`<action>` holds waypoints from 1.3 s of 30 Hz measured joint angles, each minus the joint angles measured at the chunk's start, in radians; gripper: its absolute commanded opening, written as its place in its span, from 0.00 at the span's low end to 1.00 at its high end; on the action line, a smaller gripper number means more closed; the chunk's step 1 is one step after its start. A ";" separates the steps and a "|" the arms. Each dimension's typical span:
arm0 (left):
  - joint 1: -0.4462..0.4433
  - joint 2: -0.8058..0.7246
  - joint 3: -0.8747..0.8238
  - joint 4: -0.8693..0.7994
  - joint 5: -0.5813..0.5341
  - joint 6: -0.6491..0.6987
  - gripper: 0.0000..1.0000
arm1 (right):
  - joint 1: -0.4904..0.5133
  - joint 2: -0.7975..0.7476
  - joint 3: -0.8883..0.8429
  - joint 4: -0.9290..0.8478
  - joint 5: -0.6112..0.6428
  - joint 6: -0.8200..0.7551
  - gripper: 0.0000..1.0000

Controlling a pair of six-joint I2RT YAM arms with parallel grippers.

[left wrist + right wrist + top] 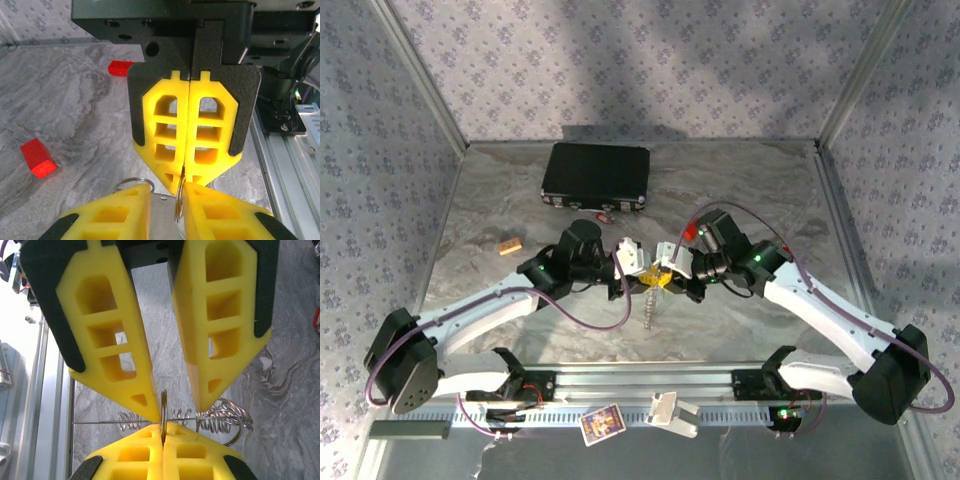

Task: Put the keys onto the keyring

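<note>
Step in hand (assessment): presenting and steadying the keyring (pixel 650 303) in mid-air between the two arms, ahead of threading. No key is seen on it.

1. Right gripper (pixel 183 176): jaws together, clamped at their tips on the thin split ring (pixel 163 402), which stands edge-on and upright.
2. Left gripper (pixel 176 412): jaws a little apart. The split ring passes through the gap, close against one finger. No firm clamp is visible.
3. The two grippers meet tip to tip above the middle of the surface (pixel 760 200). The rest of the keyring hangs beneath them. In the right wrist view its coiled wire (pixel 227 415) spreads to either side just behind the ring.
4. Keys: two small red pieces (pixel 37 157) lie on the surface, well apart from the grippers. Whether either is a key cannot be told. The green key cannot be identified.
5. The black case (pixel 597 178) lies at the far side, closed, clear of the work.

Next move (assessment):
- Keep the right jaws clamped so that the ring does not swing or twist.
- Either close the left jaws on the ring to spread its coil, or draw the left gripper clear and send it to fetch a key.
- Present the hole in the key's head square to the ring's free end; the ring is thin and will slip if gripped off-centre
</note>
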 measured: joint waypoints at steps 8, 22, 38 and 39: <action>0.000 0.015 0.011 -0.027 0.023 0.025 0.07 | 0.003 0.000 0.012 -0.008 0.010 -0.007 0.00; 0.000 -0.001 -0.083 0.143 0.039 -0.040 0.00 | -0.135 -0.157 -0.180 0.223 -0.141 0.144 0.35; 0.000 -0.002 -0.177 0.461 0.061 -0.248 0.00 | -0.136 -0.169 -0.255 0.401 -0.232 0.257 0.19; 0.000 -0.002 -0.177 0.465 0.063 -0.251 0.00 | -0.136 -0.169 -0.256 0.402 -0.233 0.260 0.16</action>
